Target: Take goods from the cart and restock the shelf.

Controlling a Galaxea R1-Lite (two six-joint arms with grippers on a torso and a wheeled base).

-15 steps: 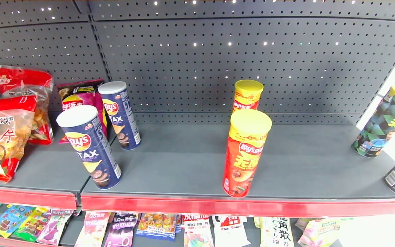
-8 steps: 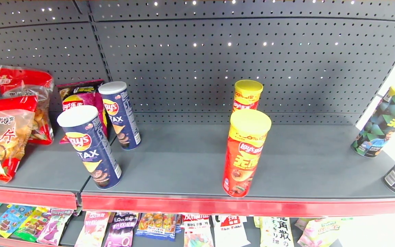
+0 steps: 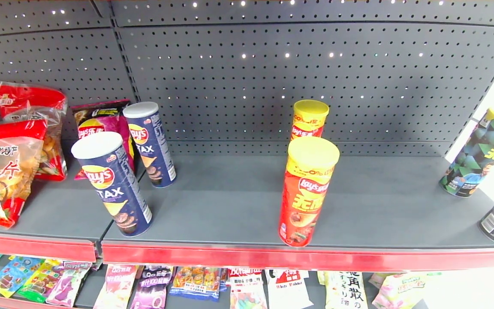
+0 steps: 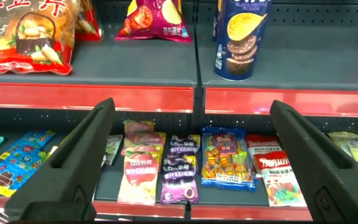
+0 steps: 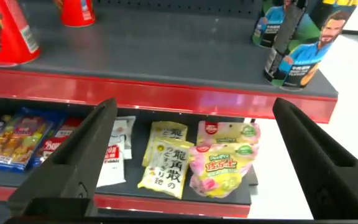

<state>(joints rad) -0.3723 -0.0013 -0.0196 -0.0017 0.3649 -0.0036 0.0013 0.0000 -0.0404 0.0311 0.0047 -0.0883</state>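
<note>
Left claw gapes empty, glossy flat sachets framed between its fingers, blue cylindrical can beyond. My right claw is likewise spread, before the smooth red lip of the shelf.

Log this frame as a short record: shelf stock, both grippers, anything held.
shelf: grey, red front edge, bare stretch between the can groups
blue cans: two, standing, left of centre
red cans: two, standing, one behind the other
left gripper: open, empty, before the shelf front
right gripper: open, empty, before the shelf front
held goods: none
</note>
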